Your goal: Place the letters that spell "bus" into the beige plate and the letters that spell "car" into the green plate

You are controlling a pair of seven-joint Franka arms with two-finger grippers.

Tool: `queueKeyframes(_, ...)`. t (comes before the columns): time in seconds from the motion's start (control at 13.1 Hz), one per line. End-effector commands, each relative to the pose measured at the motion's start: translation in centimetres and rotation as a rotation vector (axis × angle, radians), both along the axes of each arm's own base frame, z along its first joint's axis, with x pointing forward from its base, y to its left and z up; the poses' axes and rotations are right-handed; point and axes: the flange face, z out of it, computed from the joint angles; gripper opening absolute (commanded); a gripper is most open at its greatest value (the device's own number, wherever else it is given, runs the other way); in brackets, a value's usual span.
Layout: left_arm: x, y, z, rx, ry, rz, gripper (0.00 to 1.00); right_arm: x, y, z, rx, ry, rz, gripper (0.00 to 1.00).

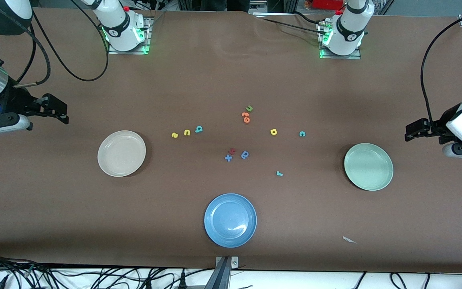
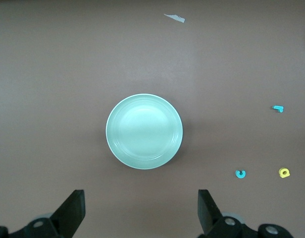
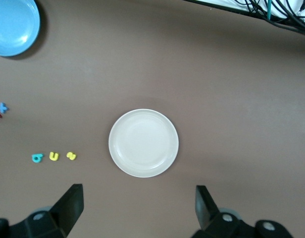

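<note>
Sorting not yet begun: both plates empty, both claws wide apart and holding nothing.

On the table, the beige plate (image 1: 121, 153) at nine o'clock, the green plate (image 1: 368, 166) at three. Teal r (image 1: 279, 173), then yellow s (image 1: 175, 135), u (image 1: 187, 132), teal b (image 1: 199, 129), yellow a (image 1: 273, 131), teal c (image 1: 302, 134) lie nearer centre. Right claw (image 1: 56, 109) hovers over the table's nine o'clock edge, left claw (image 1: 413, 132) over its three o'clock edge. Likely next: descend on one letter.

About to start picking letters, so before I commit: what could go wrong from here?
1. A green u lies touching the orange letters; it could be mistaken for the yellow u, which sits between the yellow s and teal b.
2. The blue round-bodied letter could pass for a b.
3. The teal r is tiny and flat; the open left gripper may slip off it.
</note>
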Motion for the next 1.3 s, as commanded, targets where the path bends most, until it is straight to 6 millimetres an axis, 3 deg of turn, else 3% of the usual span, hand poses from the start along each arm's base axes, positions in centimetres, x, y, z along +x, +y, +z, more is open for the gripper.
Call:
queueKeyframes(0.0, 0.3, 0.2, 0.3, -0.004, -0.008, -0.011, 1.0, 0.8, -1.0, -1.7, -0.037, 0.03, 0.068, 1.0)
queueKeyframes(0.46, 0.3, 0.0, 0.3, -0.004, -0.008, -0.014, 1.0, 1.6, -1.8, -4.1, -0.072, 0.072, 0.073, 1.0)
queueKeyframes(0.99, 0.3, 0.1, 0.3, -0.004, -0.008, -0.012, 1.0, 0.6, -1.2, -3.3, -0.02, 0.107, -0.067, 1.0)
queueKeyframes(1.22, 0.3, -0.1, 0.3, -0.004, -0.008, -0.015, 1.0, -1.4, -1.3, -1.5, 0.008, 0.154, -0.116, 1.0)
